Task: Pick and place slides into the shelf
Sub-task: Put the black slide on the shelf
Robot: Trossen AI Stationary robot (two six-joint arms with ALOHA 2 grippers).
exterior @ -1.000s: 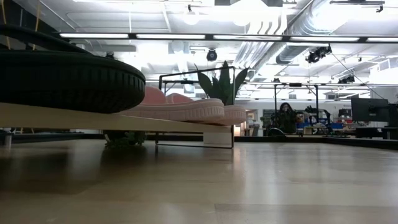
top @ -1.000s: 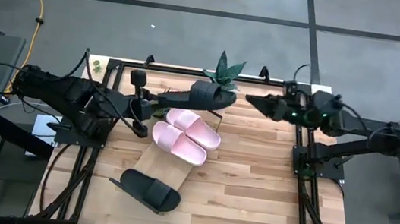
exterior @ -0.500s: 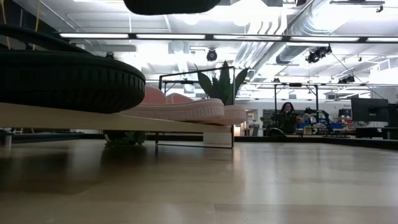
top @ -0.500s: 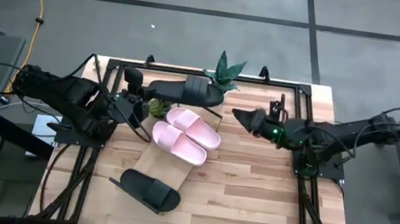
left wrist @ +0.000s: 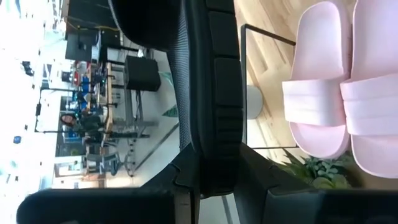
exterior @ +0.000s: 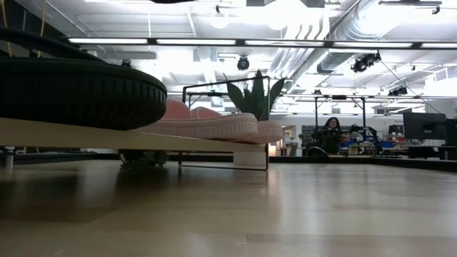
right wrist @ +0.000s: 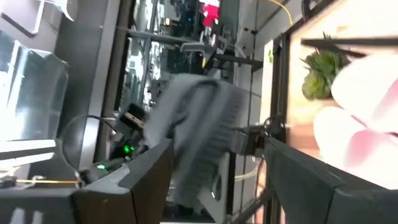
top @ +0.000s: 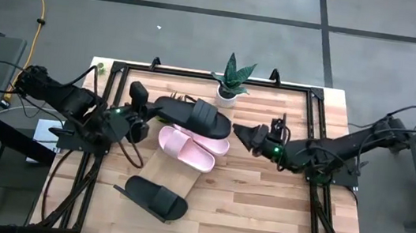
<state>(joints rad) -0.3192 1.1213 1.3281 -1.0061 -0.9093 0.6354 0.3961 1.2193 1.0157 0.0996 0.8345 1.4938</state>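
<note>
High view: left gripper [top: 147,111] grips a black slide [top: 191,113] above the pink pair [top: 189,144] on the shelf [top: 171,174]; right gripper [top: 242,133] hovers open nearby.

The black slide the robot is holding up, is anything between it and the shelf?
Yes. The left gripper holds the black slide right above the two pink slides, already lying on the shelf underneath.
</note>
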